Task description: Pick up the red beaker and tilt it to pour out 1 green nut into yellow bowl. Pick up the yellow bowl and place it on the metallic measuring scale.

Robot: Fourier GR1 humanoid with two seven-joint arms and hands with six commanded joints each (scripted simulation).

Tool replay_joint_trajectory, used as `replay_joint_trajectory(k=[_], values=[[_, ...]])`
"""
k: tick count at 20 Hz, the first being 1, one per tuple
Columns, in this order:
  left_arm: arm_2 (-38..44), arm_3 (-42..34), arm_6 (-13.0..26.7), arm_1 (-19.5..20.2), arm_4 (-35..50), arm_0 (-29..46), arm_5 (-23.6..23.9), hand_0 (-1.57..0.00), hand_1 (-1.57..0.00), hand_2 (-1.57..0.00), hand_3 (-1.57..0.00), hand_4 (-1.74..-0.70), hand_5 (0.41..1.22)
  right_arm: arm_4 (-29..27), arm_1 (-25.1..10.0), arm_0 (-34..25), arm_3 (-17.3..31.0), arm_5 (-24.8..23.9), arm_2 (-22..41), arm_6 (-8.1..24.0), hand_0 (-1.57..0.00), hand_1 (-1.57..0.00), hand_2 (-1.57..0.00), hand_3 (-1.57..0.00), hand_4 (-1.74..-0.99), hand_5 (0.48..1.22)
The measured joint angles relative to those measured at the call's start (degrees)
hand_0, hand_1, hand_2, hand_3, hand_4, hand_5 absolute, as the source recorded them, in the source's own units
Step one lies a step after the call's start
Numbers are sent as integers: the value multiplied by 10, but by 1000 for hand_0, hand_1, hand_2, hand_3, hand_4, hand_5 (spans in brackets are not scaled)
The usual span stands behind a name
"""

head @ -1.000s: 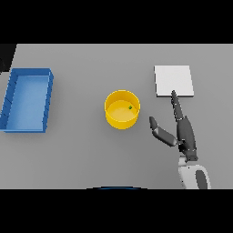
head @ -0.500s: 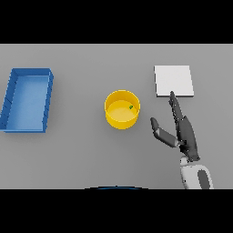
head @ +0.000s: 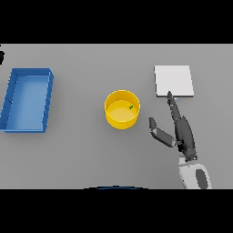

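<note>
since a green nut (head: 131, 107) already lies inside the bowl (head: 122, 109), toward its far right wall, the pour looks done. no red beaker shows anywhere on the table (head: 91, 154). what is left, by my reading: grasp the bowl, carry it to the scale (head: 173, 80), set it down.

bowl: yellow, upright, mid-table, holding only that one nut as far as i can see. it stands apart from everything else.

scale: pale square plate, to the right of the bowl and farther back, nothing on it.

bin (head: 27, 100): blue, rectangular, far left, looks empty.

right hand (head: 181, 132): low right of the bowl, near it but not touching. fingers straight and held together, tips reaching to the near edge of the scale; thumb spread wide toward the bowl. it holds nothing.

left hand: only a dark bit seen at the left edge, above the bin.

next move, a guess: the hand must swing left so the bowl wall sits between thumb and fingers before closing.
</note>
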Motion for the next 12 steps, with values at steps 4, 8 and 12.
replay_joint_trajectory(k=[4, 8, 12], values=[[-15, -76, 23, 6, 30, 71, 41, -1571, -1571, -1571, -1383, -1741, 1221, -8, -3, -1, -2, 2, -6, -4, 1, 1, 1, 1, -1186, 687], [-35, -123, 41, 15, 63, 113, 53, -1571, -1571, -1571, -1366, -1735, 955, -13, -6, -6, 4, 5, -9, 6, 1, 1, 1, 1, -1168, 679], [-71, -182, 31, 52, 90, 131, -8, -1495, -1380, -1311, -1098, -1155, 740, -9, -6, -2, 5, 1, -9, 1, 1, 1, 1, 1, -1159, 669]])
